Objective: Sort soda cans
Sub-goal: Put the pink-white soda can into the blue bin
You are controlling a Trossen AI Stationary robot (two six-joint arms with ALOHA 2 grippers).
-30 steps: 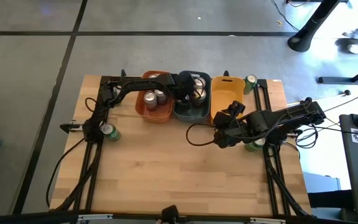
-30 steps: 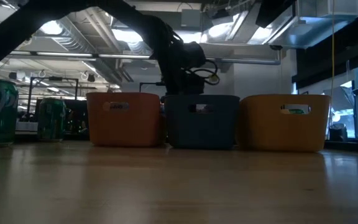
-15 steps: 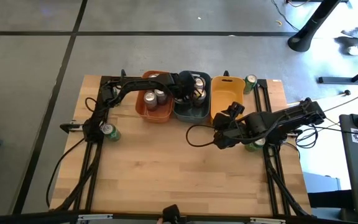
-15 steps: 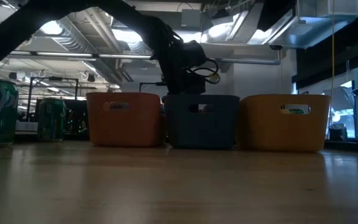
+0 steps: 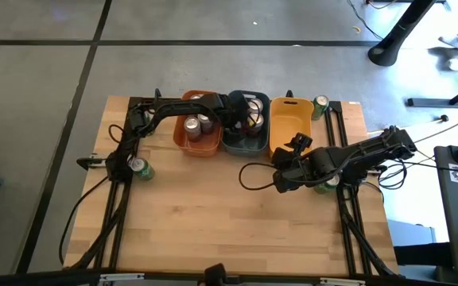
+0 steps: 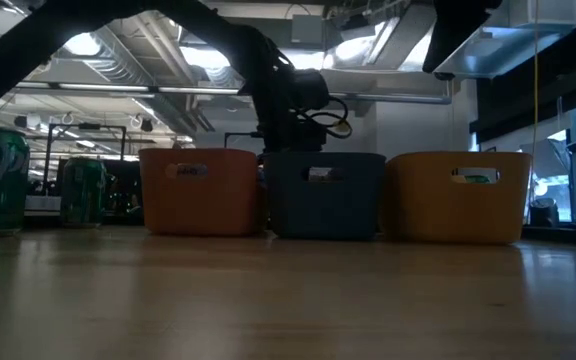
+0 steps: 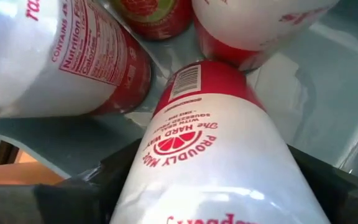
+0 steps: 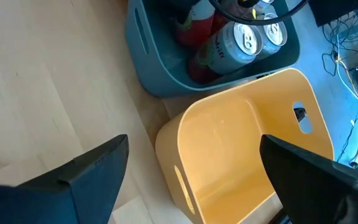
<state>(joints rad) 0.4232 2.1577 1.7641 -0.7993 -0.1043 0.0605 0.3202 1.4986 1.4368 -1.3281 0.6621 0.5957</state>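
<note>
Left arm's down in your grey-blue bin (image 5: 245, 143), right arm's parked

Your left gripper (image 5: 241, 117) has its fingers (image 7: 73, 199) around a red-and-white soda can (image 7: 210, 168) inside that bin, at the surface's far edge. Right gripper (image 5: 291, 163) hangs with fingers spread, holding nothing, beside the yellow bin (image 8: 241, 149).

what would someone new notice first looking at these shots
Three bins in a row at the table's far edge: orange bin, grey-blue bin, yellow bin. The left pincer reaches down into the grey-blue bin, with a red-and-white can lying between its fingers among other cans. The right pincer hovers open beside the yellow bin, which looks empty.
</note>
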